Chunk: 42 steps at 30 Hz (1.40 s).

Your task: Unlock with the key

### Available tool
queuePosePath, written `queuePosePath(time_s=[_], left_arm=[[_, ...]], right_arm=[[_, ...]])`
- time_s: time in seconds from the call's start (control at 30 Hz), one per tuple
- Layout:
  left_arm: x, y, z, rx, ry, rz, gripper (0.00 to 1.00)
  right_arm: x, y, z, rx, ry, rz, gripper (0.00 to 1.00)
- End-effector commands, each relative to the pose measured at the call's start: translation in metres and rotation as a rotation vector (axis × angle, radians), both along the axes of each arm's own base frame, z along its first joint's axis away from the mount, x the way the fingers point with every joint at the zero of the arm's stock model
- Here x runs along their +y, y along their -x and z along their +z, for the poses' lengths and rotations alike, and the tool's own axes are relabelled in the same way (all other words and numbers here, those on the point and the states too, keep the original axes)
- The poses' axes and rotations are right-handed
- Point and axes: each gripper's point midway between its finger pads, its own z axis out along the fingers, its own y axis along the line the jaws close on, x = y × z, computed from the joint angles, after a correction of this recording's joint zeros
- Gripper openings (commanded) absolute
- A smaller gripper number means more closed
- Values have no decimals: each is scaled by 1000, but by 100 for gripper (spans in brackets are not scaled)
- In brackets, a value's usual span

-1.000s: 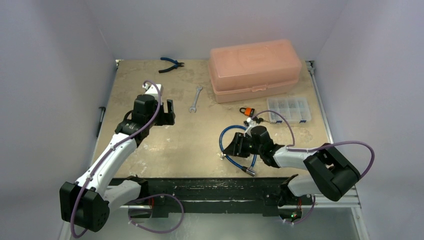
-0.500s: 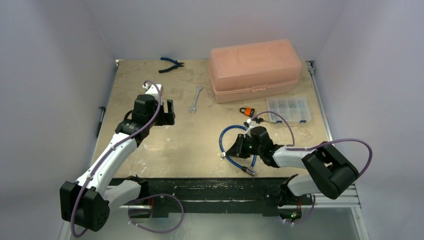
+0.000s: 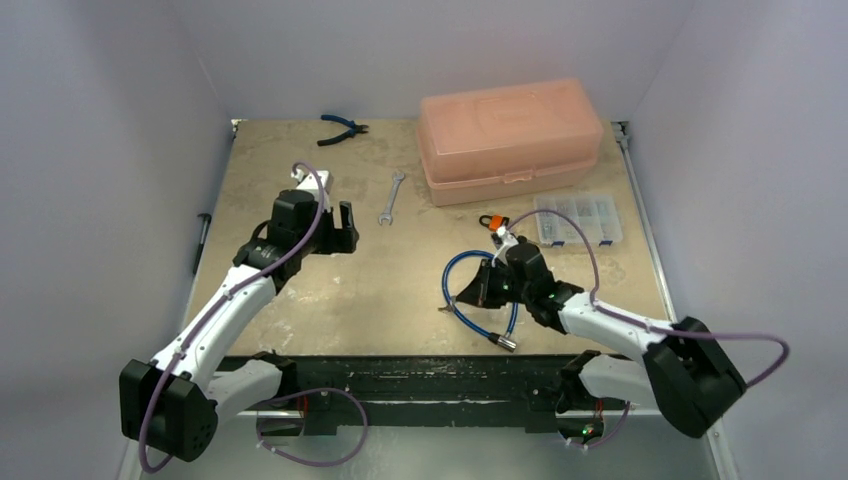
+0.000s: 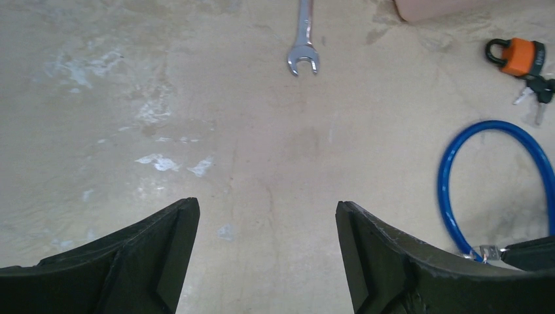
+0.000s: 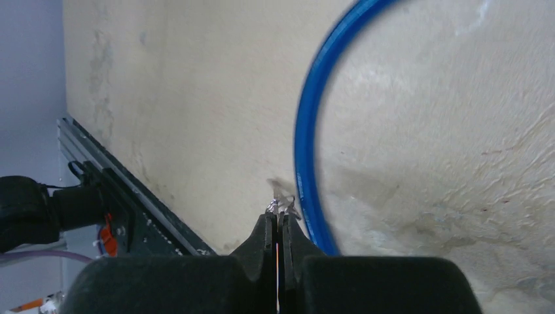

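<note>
My right gripper [image 3: 464,298] [image 5: 279,216] is shut on a small silver key [image 5: 280,205], which sticks out past the fingertips. It sits at the left side of the blue cable lock's loop [image 3: 470,254] [image 5: 304,150], low over the table. An orange padlock [image 3: 490,221] [image 4: 520,52] lies behind the loop, with dark-headed keys [image 4: 538,90] beside it. My left gripper [image 3: 345,232] [image 4: 265,206] hangs open over bare table at the left, with nothing between its fingers.
A pink plastic box [image 3: 510,135] stands at the back right, with a clear parts organizer [image 3: 578,218] in front of it. A silver wrench [image 3: 390,197] [image 4: 303,39] lies mid-table and blue-handled pliers [image 3: 342,127] at the back. The cable's metal end [image 3: 505,343] lies near the front edge.
My right gripper closed on the small silver key, and that arm's elbow swung out to the right. The left gripper shifted slightly right, still open.
</note>
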Motion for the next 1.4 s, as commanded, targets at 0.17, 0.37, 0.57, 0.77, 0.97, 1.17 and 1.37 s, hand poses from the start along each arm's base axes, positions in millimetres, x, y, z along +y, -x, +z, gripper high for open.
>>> queuePosePath(time_s=[0.17,0.37,0.57,0.77,0.97,1.17,1.37], left_arm=[[-75,17,13,52,159,-81,79],[-126,32,-2,111,147,-136,77],[-180,44,-24,160,67,-176,77],[-219,52,-48,229,27,-145,68],[-251,64,-68,251,-57,-138,68],[-253,70,-92,282,-138,-99,66],[-246,70,-109,297,-202,-48,61]], right_arm=[[-17,-17,99,-222,64,-10,0],[-32,-14,135,-291,82,-47,0],[-62,-13,158,-341,119,-185,0],[-87,-8,170,-372,141,-287,0],[-95,-3,177,-386,128,-321,0],[-95,0,179,-392,116,-317,0],[-94,1,179,-395,112,-304,0]])
